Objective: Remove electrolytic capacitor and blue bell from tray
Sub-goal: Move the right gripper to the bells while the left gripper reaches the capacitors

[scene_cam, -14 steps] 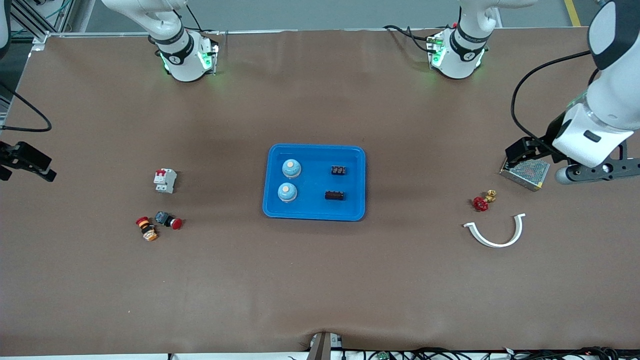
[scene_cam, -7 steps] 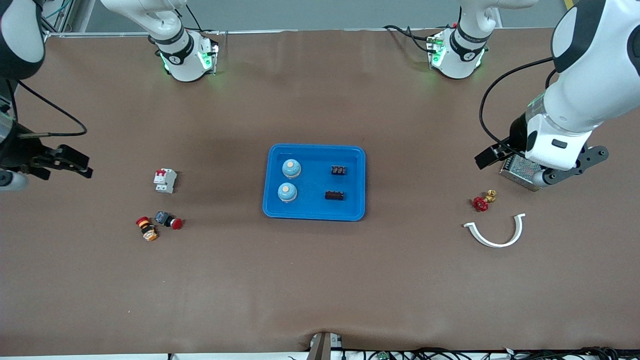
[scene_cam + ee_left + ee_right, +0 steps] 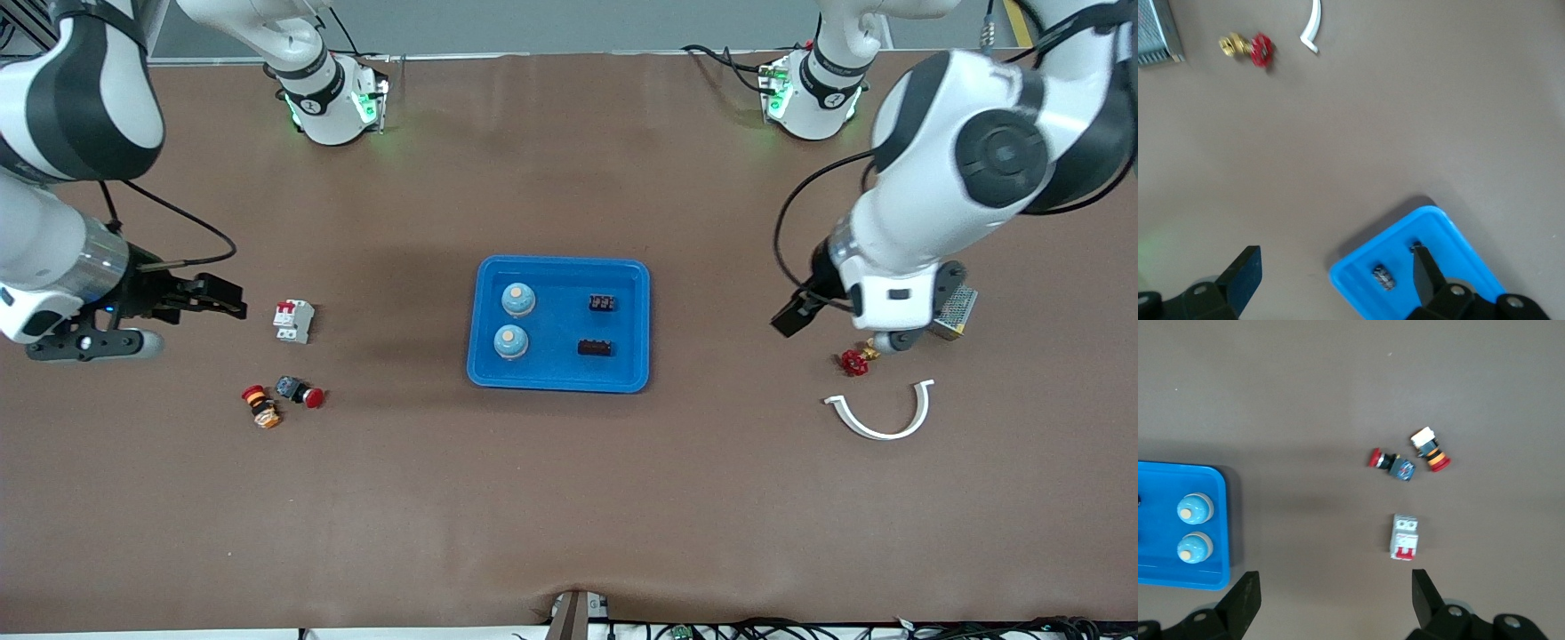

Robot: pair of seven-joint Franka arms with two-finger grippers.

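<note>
The right gripper [image 3: 233, 300] is being held open and empty over bare table beside the circuit breaker [image 3: 293, 321]. Two bells [image 3: 517, 300] and two small black parts [image 3: 602, 303] are lying in the blue tray [image 3: 560, 384]. The left gripper [image 3: 791, 317] is being held open, empty, beside the red valve [image 3: 854, 362].

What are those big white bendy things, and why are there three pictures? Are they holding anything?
They are two robot arms. One picture looks down from a high camera; the other two come from cameras on each arm's wrist. The left end effector hangs open over bare table near a red valve and a white curved clip. The right end effector hangs open beside a circuit breaker, above some push buttons. Neither holds anything. In the middle lies a blue tray with two blue bells and two small black parts.
</note>
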